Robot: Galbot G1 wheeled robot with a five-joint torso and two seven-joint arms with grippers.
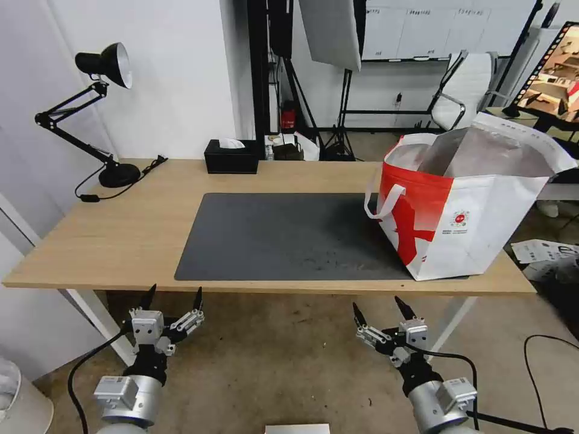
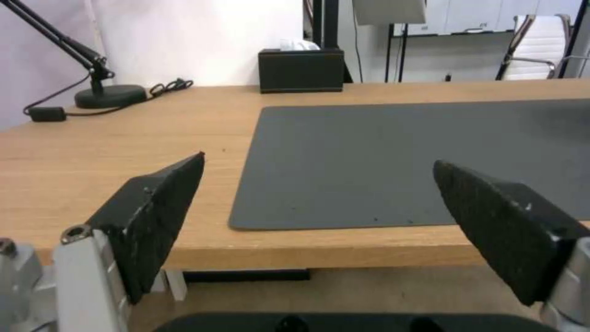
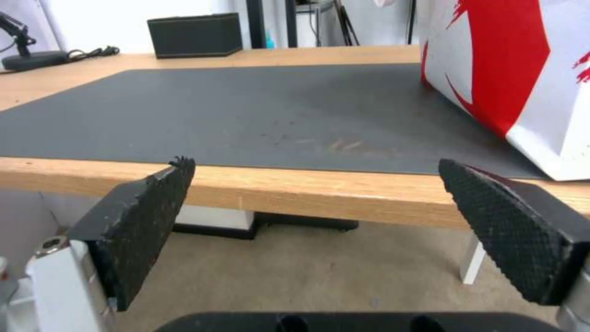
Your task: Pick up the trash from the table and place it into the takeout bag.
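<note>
From the head camera: long light-wood surface [image 1: 120, 229] on white legs, carrying a large dark grey rectangular mat [image 1: 283, 235] at its middle. Large white-and-red fabric takeout bag [image 1: 464, 205] with silver foil lining and white strap handles, upright and open-mouthed on the right end of the mat, partly overhanging onto bare wood. Black rectangular tissue box [image 1: 231, 157] at the far edge, white tissue poking from its top; black articulated desk lamp [image 1: 96, 108] at the far left corner, cord trailing across the wood. Short of the near edge, over the floor: left end effector [image 1: 173, 297] and right end effector [image 1: 380, 307], both pointing toward the surface, fingers spread wide, holding nothing, well apart from each other. From the left wrist camera: left end effector [image 2: 316, 184] just short of the near edge, black textured fingertips [image 2: 163, 203] wide apart and gripping nothing; grey mat [image 2: 399, 157] ahead, tissue box [image 2: 301, 69] and lamp base [image 2: 110, 96] farther back. From the right wrist camera: right end effector [image 3: 316, 177] slightly above the surface, just short of the near edge [image 3: 295, 189], knurled black pads [image 3: 510, 216] splayed wide and clasping nothing; takeout bag [image 3: 510, 69] standing on the mat [image 3: 246, 115] off to one side, red graphic facing the camera, tissue box [image 3: 195, 34] near the far edge.
</note>
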